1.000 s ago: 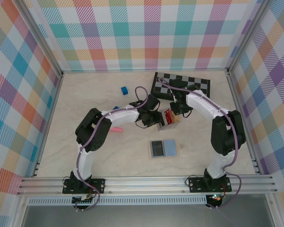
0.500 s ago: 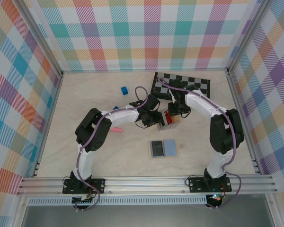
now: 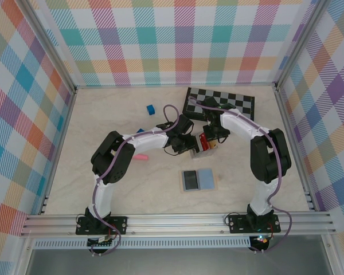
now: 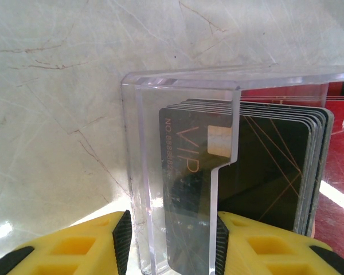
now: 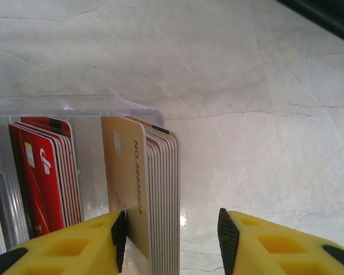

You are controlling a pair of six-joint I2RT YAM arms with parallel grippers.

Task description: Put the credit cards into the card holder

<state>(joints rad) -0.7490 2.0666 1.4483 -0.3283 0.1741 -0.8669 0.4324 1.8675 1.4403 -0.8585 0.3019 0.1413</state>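
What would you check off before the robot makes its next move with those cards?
1. Left claw holding the clear case: ok, the case is pinched between its fingers.
2. Right claw gripping a card: not ok, jaws open, with a gap beside the gold cards.
3. Card holder lying open: ok, flat on the table.
4. Holder's slots free: cannot tell, too small.
5. Way from case to holder unobstructed: ok, bare table between.
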